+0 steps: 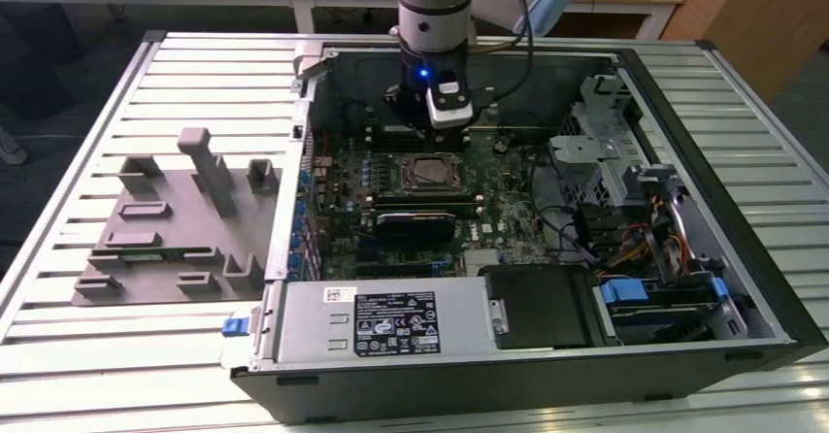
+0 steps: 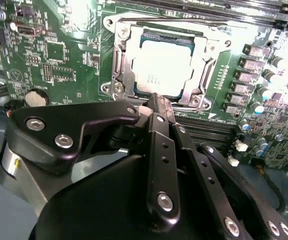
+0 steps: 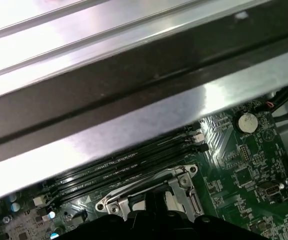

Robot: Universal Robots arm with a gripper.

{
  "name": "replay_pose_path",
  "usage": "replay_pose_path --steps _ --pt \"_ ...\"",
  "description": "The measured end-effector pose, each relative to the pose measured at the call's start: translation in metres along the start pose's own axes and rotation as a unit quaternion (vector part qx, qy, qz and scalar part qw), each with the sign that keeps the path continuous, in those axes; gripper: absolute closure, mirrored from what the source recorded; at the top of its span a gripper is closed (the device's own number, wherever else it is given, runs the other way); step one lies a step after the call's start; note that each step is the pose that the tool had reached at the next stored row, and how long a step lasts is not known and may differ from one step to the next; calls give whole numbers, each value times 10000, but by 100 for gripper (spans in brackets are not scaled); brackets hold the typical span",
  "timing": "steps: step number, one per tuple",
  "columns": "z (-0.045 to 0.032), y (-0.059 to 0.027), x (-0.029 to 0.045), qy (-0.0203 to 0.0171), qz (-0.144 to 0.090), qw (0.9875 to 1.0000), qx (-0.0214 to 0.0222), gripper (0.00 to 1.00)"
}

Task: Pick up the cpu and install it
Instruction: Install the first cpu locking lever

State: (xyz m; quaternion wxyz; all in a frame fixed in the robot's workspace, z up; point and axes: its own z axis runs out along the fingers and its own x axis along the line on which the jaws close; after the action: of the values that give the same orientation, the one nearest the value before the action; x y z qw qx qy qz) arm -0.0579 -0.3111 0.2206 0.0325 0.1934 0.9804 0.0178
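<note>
Cpu [image 2: 161, 67] seated within socket frame [image 2: 118, 60]

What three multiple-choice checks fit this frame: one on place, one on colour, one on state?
1. Where is the cpu?
A. On the grey parts tray
B. In the motherboard socket
C. On the power supply

2. What colour is the motherboard?
A. Red
B. White
C. Green

3. How is the computer case?
A. Lying with its side open
B. Shut by a side panel
C. Turned with its open side down

Answers:
1 B: in the second wrist view the cpu sits inside the socket frame.
2 C: the motherboard is green.
3 A: in the exterior view the computer case lies open, with the board exposed.
</note>
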Motion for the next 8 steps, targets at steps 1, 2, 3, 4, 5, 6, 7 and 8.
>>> replay_pose_path --steps 1,2,3,4,5,6,7,8 --pt "1 0 -1 5 -56 10000 -2 89" --pt "3 0 -1 11 -108 9999 -3 89" --pt "4 0 -1 18 -161 9999 -3 89" --pt "5 0 -1 24 -216 9998 -4 89" --pt "6 0 -1 31 -277 9996 -5 89" --pt "7 0 -1 36 -336 9994 -7 89" --pt "8 0 -1 43 -392 9992 -9 89" --pt "10 0 -2 49 -447 9990 -11 89"
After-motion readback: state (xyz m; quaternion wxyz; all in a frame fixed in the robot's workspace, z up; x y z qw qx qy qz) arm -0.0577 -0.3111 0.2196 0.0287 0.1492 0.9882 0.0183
